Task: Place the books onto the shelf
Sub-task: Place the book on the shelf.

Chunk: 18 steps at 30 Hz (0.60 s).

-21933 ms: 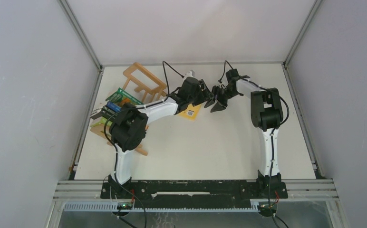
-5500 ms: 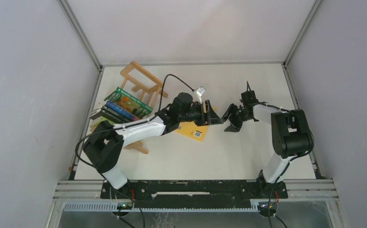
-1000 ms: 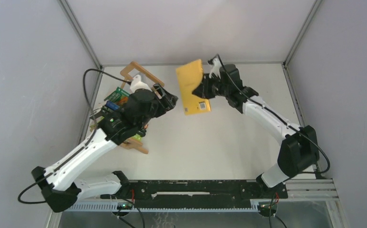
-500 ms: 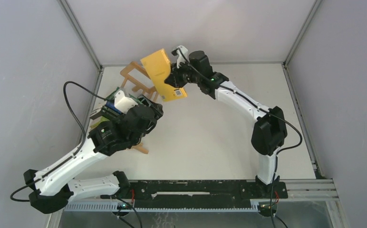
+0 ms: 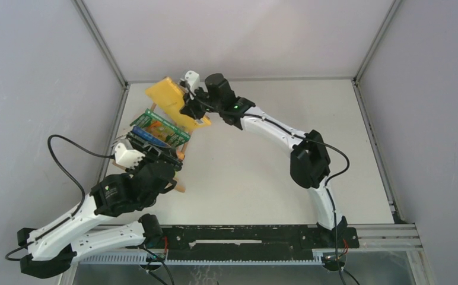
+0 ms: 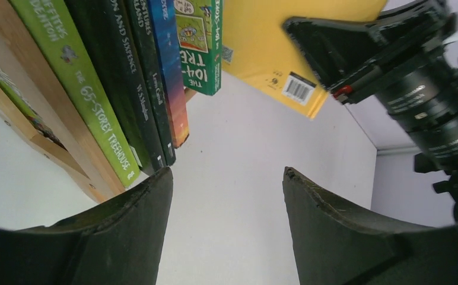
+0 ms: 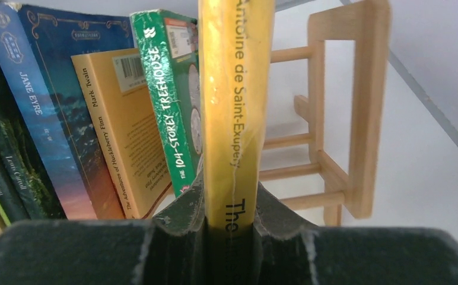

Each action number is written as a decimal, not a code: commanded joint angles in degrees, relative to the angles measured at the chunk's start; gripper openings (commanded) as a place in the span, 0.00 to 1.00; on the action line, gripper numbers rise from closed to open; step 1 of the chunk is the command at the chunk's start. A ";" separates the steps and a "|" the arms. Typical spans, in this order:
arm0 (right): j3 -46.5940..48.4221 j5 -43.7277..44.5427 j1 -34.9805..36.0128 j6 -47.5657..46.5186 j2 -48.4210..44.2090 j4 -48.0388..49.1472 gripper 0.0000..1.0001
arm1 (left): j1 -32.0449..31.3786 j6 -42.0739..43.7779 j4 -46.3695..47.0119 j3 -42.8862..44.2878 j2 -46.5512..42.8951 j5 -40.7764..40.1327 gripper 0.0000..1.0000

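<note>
Right wrist view gave us the clearest read: the right gripper (image 7: pixel 229 199) was pinched narrow on the yellow book (image 7: pixel 236 89), its fingers closed on either cover at one end, spine facing the camera. We judged that grip was chosen so the book hung upright and edge-on, the only way it would slip into a gap. The book was off the table (image 5: pixel 262 178), poised in front of the open stretch of the shelf (image 7: pixel 366 119), between the green book (image 7: pixel 167 113) and the shelf's end. It sat just beside the green book. We could not tell whether the two touched, nor whether its lower edge rested on the shelf.

The other books (image 7: pixel 66 136) stood in a row on the shelf, all leaning away from the open end, and that gave the free space the yellow one was aimed at. From above, the yellow book showed tilted over the far end of the shelf, with the right arm (image 5: pixel 274 133) stretched across the table to reach it.

The left gripper (image 6: pixel 226 175) was raised by the near end of the row, its fingers wide apart with nothing between them, only bare table. We took that as a waiting pose: close enough to steady the leaning books if the newcomer shoved them, yet out of the right arm's way. As we read it, this was the last book, and what remained was lowering it into place and letting go.
</note>
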 commanded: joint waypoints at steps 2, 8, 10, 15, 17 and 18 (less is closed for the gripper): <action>6.89 -1.94 0.39 -5.36 3.28 6.91 0.00 | -0.40 -2.91 -2.91 -0.60 -0.26 -5.82 0.72; 12.91 -5.68 -1.22 -4.16 9.08 6.28 0.00 | -0.38 -5.21 -4.19 -2.70 -1.65 -7.53 0.72; 15.19 -6.85 -1.23 -3.89 11.51 6.16 0.00 | -0.38 -6.16 -4.11 -4.19 -2.14 -7.86 0.72; 18.99 -8.48 -1.12 -2.94 15.66 6.24 0.00 | -0.38 -7.01 -3.23 -6.24 -2.42 -9.13 0.72; 19.99 -9.14 -0.85 -2.80 16.72 6.22 0.00 | -0.38 -7.26 -3.02 -6.84 -2.62 -9.54 0.73; 20.37 -9.53 -0.72 -2.72 17.14 6.19 0.00 | -0.38 -7.24 -2.71 -7.26 -2.71 -9.69 0.73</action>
